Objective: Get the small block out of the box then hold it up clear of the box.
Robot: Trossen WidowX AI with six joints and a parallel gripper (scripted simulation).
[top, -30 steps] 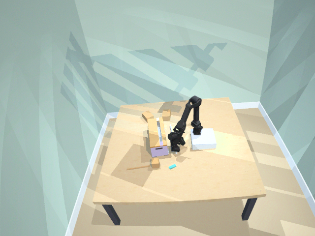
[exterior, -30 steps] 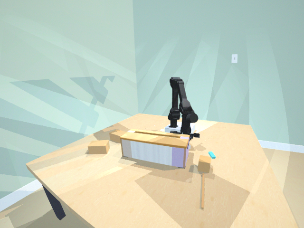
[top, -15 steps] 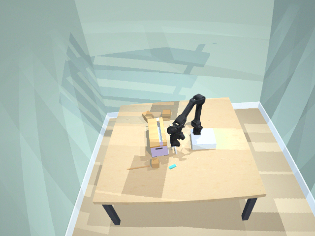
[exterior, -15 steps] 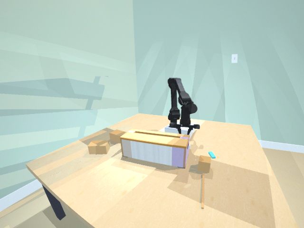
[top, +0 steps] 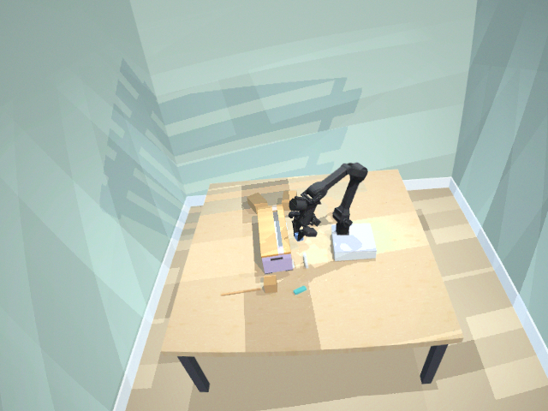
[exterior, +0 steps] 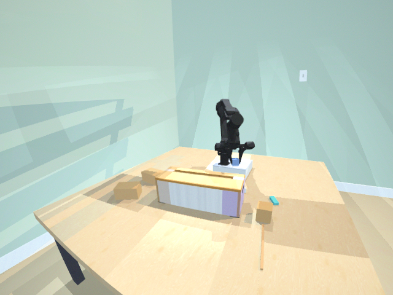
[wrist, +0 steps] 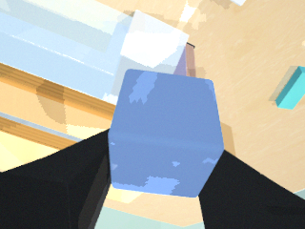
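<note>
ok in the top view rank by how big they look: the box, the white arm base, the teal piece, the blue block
1. box
2. white arm base
3. teal piece
4. blue block, but the gripper holding it hides most of it, so its place below the teal piece is unsure

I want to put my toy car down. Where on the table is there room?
Bare wood stretches along the table's front edge, below the thin stick, wooden block and teal piece, and right of the white base. It's crowded around the box, where the gripper holds the blue block.
</note>
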